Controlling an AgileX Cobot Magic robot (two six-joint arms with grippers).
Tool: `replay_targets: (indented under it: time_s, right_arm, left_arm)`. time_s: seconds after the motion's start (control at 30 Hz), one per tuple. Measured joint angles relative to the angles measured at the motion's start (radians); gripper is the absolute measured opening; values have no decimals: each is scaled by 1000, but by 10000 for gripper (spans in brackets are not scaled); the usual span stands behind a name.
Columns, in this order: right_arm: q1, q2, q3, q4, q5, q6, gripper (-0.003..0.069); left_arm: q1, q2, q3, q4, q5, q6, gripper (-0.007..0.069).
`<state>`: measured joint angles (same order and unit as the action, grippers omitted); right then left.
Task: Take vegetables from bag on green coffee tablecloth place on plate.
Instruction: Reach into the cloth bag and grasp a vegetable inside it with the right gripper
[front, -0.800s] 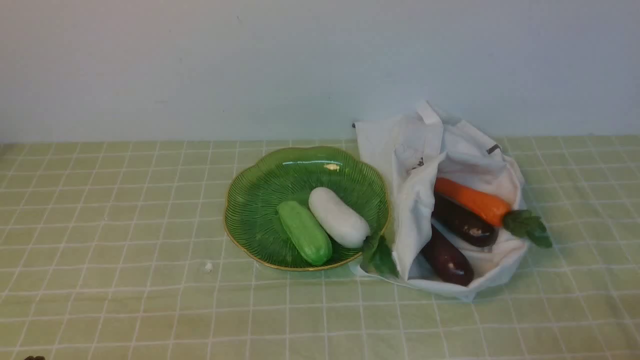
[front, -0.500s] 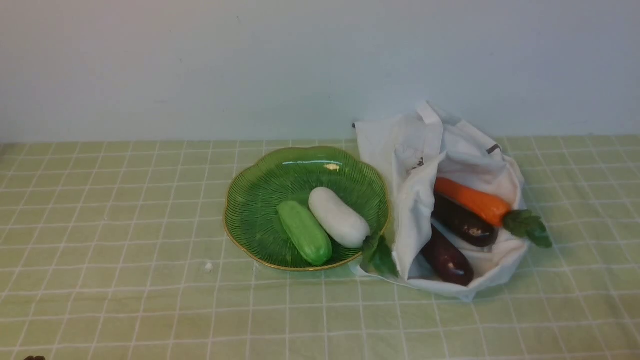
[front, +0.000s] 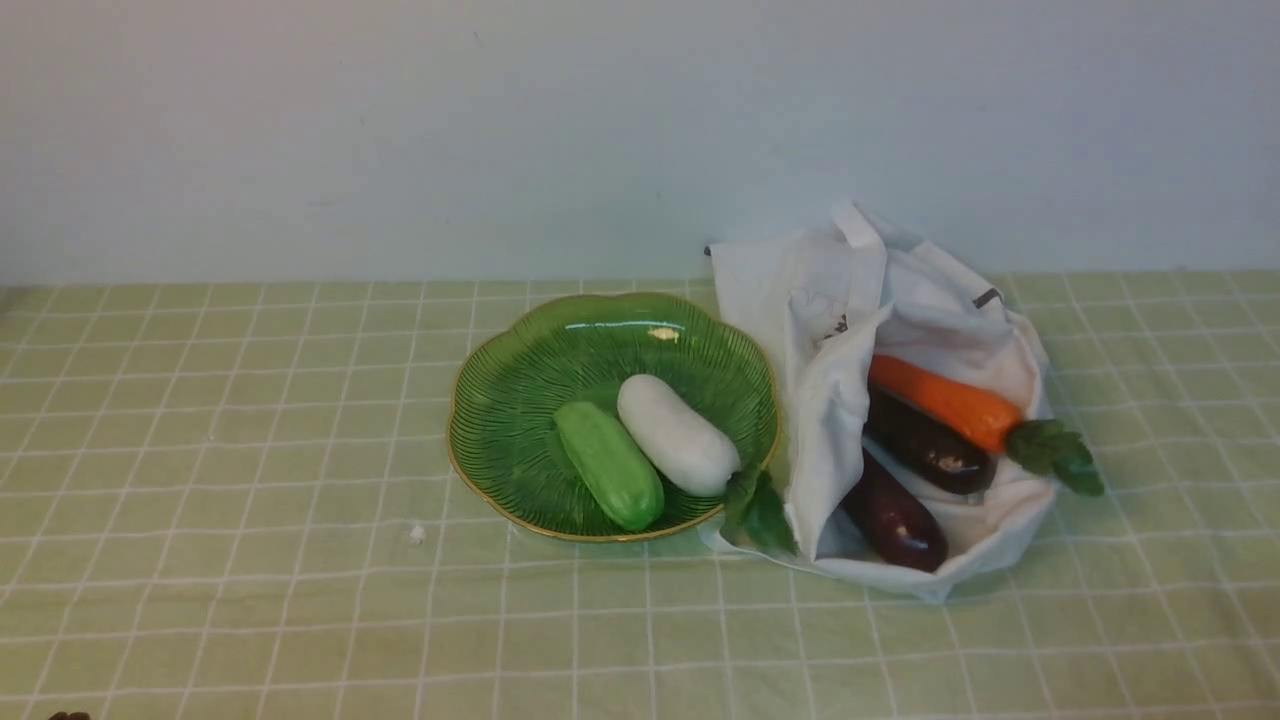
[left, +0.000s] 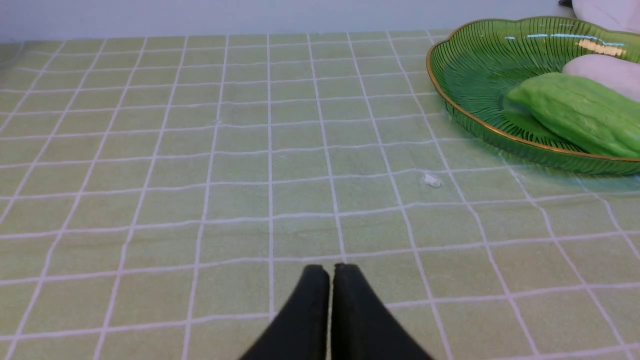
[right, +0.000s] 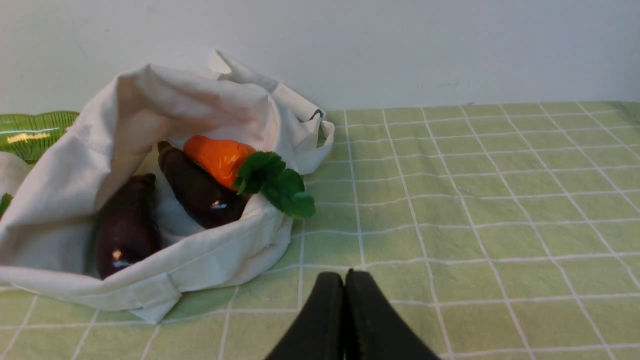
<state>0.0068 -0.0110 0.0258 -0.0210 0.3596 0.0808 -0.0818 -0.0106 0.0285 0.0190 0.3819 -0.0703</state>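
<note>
Only wrist views clearly show left fingers (left: 307, 315) and right fingers (right: 322, 320) pressed together.

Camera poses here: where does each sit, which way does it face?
Front: between the arms, facing forward at plate and bag; no arm clearly visible.
Left wrist: on the left arm, facing the plate; shut left gripper in foreground.
Right wrist: on the right arm, facing the bag's mouth; shut right gripper in foreground.
Shared: front and left wrist both show the cucumber on the plate.
</note>
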Motion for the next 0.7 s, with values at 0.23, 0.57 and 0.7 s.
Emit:
replay_targets:
  time_s: [0.23,0.57,0.7]
  right_arm:
    - [0,0,0,0,0,1,-15]
    - [0,0,0,0,0,2,-15]
    - [0,0,2,242,-24,165,-15]
  left_arm:
    - [0,0,0,0,0,0,-4]
    - [0,0,0,0,0,0,-4]
    - [0,0,0,0,0,0,-4]
